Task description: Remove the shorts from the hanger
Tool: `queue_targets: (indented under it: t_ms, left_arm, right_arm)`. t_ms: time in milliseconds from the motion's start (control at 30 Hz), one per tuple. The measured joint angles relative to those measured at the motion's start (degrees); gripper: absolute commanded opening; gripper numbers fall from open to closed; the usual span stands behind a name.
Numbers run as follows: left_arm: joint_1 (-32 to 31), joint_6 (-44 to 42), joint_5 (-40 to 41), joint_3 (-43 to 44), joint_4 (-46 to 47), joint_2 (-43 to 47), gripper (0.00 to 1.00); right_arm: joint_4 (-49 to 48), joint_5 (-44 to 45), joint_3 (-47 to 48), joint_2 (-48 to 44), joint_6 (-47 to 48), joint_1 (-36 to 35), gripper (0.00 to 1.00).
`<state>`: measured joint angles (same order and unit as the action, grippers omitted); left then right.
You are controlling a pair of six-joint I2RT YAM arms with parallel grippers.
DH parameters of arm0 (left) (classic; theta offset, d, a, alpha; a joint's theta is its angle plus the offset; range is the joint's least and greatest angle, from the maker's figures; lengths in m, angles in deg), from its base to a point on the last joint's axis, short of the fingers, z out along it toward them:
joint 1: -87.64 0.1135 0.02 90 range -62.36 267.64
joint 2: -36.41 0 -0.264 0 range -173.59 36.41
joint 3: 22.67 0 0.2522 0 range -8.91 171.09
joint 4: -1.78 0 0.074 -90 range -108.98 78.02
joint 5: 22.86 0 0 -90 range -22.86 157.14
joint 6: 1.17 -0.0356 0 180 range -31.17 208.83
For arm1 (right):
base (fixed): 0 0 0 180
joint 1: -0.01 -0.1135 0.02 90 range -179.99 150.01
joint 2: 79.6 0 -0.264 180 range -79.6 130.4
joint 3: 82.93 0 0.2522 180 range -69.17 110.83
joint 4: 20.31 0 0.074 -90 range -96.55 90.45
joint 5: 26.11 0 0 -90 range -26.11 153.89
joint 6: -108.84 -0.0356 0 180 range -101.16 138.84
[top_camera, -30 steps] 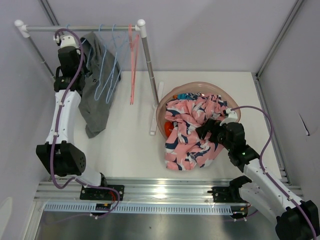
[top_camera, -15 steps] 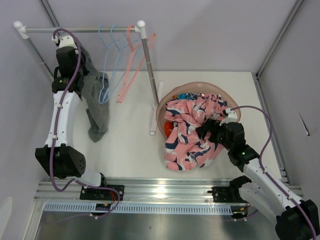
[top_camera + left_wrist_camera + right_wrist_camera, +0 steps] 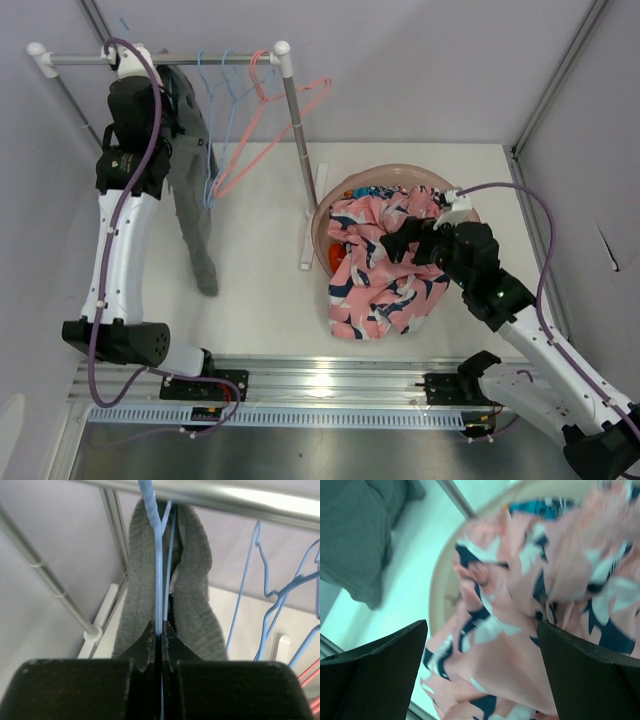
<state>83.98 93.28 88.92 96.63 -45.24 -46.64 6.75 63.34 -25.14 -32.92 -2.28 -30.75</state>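
Note:
The grey shorts (image 3: 196,190) hang folded over a light blue hanger (image 3: 159,575) lifted off the rack's rail (image 3: 85,58), and show in the left wrist view (image 3: 200,600) draped on both sides of the wire. My left gripper (image 3: 132,68) is up at the rail, and its jaws (image 3: 160,630) are shut on the blue hanger's wire just below the hook. My right gripper (image 3: 400,240) is open and empty. It hovers over the pink patterned garment (image 3: 520,630), with the fingers wide apart (image 3: 481,623).
Two empty blue hangers (image 3: 228,105) and a pink hanger (image 3: 290,100) swing on the rail by the rack's right post (image 3: 298,160). A pink basket (image 3: 322,215) holds the pink patterned garment (image 3: 380,270), which spills over its front. The enclosure walls are close on the left.
My left gripper has risen to the rail with the hanger, and the shorts now hang straight and narrow. The empty hangers swung right. My right gripper lifted slightly over the basket.

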Motion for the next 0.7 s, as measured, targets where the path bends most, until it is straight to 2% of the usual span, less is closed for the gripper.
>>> queue_targets:
  t_ms: [233,333,500,700]
  left_arm:
    - [-1.33,0.72,3.63,4.74,-5.81,4.68,0.0]
    - [-2.6,1.86,5.2,4.81,-8.9,7.23,0.0]
    - [-4.28,4.52,7.82,4.44,-15.1,12.92,0.0]
    - [-4.59,6.14,8.52,1.44,-18.51,19.37,0.0]
  right_arm:
    - [4.46,0.09,14.62,4.66,3.23,-3.78,0.99]
    - [4.96,-0.37,17.97,6.16,3.26,-8.15,0.99]
    - [5.14,7.15,24.0,12.35,4.81,-24.9,0.99]
    - [3.93,18.32,36.89,29.62,7.06,-44.02,0.99]
